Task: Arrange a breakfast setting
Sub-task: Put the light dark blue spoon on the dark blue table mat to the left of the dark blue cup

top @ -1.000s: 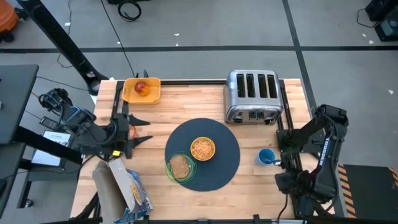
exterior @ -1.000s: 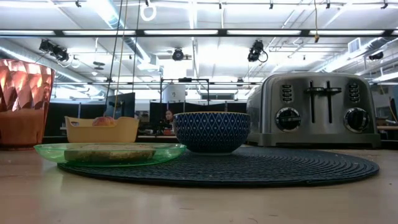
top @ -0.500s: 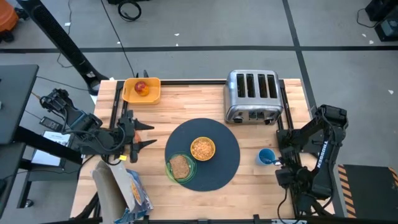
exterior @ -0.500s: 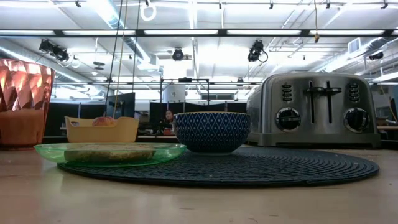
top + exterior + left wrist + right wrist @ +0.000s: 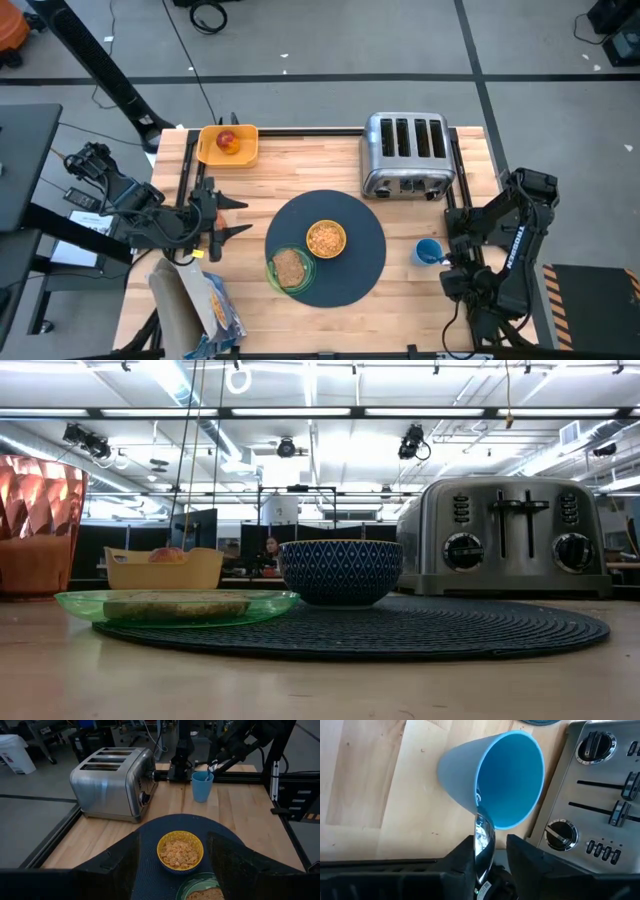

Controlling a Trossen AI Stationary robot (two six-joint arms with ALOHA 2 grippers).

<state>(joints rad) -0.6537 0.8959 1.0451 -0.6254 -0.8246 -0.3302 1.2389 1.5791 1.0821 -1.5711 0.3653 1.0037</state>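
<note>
The dark round mat [image 5: 352, 268] lies mid-table. On it rest the yellow bowl [image 5: 326, 239] of cereal and the green plate [image 5: 290, 270] with toast. A red apple [image 5: 228, 142] sits in the orange-yellow tray [image 5: 245, 150] at the far left. The orange tumbler [image 5: 35, 525] stands at the left of the low view. The blue cup [image 5: 427, 252] stands right of the mat. My right gripper [image 5: 491, 840] is just beside it, closing on the spoon [image 5: 482, 832]. My left gripper [image 5: 235, 216] hovers open left of the mat, holding nothing. My right gripper has the spoon's shiny shaft [image 5: 481, 851] between its two fingers, which come slanting down from the table's right side and lie along the spoon. The spoon's other end leans on the blue cup's near rim [image 5: 487, 820]. How far it reaches into the cup is hidden.
The silver four-slot toaster [image 5: 405, 155] stands behind the mat at the far right, close to the cup. A bag [image 5: 195, 300] lies at the near left corner. Bare wood shows between the tray and the toaster and in front of the cup.
My left gripper has shifted a little toward the mat, staying open. My right gripper has sunk slightly at the blue cup. The cup, bowl, plate and mat have stayed where they were.
</note>
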